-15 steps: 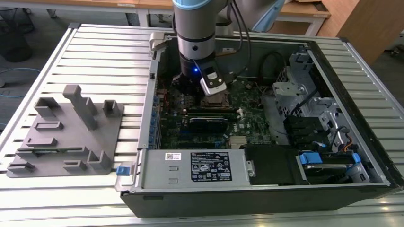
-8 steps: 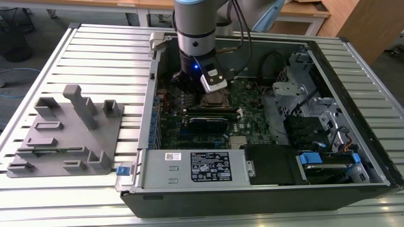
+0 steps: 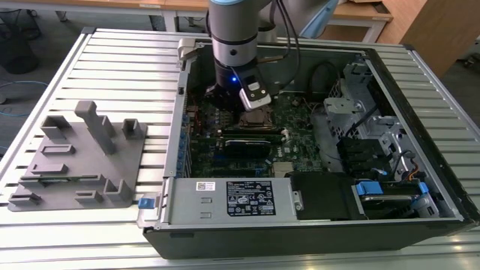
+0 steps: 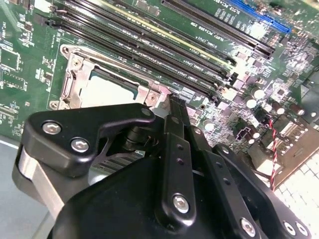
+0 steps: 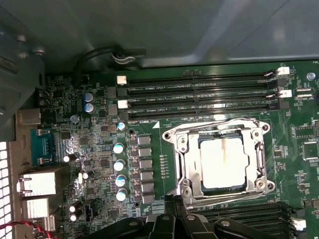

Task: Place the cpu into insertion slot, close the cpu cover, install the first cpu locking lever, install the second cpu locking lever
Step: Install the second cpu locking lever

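Exterior view: An open computer case lies on a slatted metal table. The robot arm comes straight down into it, its gripper low over the insertion slot on the green motherboard. A grey holder block sits well apart, toward the exterior view's left.

Second wrist view: The black gripper fills the foreground. Its fingers look pressed together with no gap I can make out — nothing held between them. The tip sits just beside a corner of the cpu cover. The cpu shows pale inside the frame.

First wrist view: The cpu lies flat and square in the insertion slot, the silvery cpu cover folded down around it. A thin lever runs along the frame edge nearest the memory slots.

Step in hand: Working a locking lever, I judge — chip seated, cover down.

Doing it well: Press on the lever only, steadily, and keep clear of the chip's top.

Arm pose: Wrist vertical, fingers pointing at the board.
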`<state>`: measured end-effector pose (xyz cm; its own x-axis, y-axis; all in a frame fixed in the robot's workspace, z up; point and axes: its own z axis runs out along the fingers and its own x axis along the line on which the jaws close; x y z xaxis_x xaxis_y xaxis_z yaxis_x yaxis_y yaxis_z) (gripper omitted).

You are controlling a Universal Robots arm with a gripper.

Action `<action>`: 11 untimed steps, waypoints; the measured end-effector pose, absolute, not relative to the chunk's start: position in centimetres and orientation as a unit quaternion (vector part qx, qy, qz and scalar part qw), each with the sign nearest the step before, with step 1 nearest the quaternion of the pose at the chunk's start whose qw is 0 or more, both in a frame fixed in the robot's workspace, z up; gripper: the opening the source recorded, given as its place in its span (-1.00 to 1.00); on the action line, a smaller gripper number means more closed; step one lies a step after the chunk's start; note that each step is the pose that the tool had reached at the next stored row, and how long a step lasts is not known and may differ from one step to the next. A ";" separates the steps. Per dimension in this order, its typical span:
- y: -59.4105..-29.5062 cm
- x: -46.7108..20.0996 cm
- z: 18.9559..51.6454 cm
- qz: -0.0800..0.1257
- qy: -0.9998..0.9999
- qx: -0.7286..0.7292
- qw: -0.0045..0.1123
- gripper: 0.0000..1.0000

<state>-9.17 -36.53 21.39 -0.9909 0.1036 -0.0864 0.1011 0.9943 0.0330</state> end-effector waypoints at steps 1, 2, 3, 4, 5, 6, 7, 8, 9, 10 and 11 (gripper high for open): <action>-36.5 -9.0 21.4 0.014 0.998 0.051 0.044 -0.79; -36.5 -8.8 21.4 0.014 0.998 0.052 0.044 -0.79; -36.5 -8.6 21.4 0.014 0.998 0.052 0.044 -0.79; -36.5 -8.4 21.4 0.014 0.998 0.052 0.044 -0.79; -36.5 -8.2 21.4 0.014 0.998 0.052 0.044 -0.79; -36.5 -7.9 21.4 0.014 0.998 0.052 0.044 -0.79; -36.5 -7.7 21.4 0.014 0.998 0.052 0.044 -0.79; -36.5 -7.4 21.4 0.014 0.998 0.052 0.044 -0.79; -36.5 -7.1 21.4 0.014 0.998 0.052 0.044 -0.79; -36.5 -6.8 21.4 0.014 0.998 0.052 0.044 -0.79; -36.5 -6.6 21.4 0.014 0.998 0.052 0.044 -0.79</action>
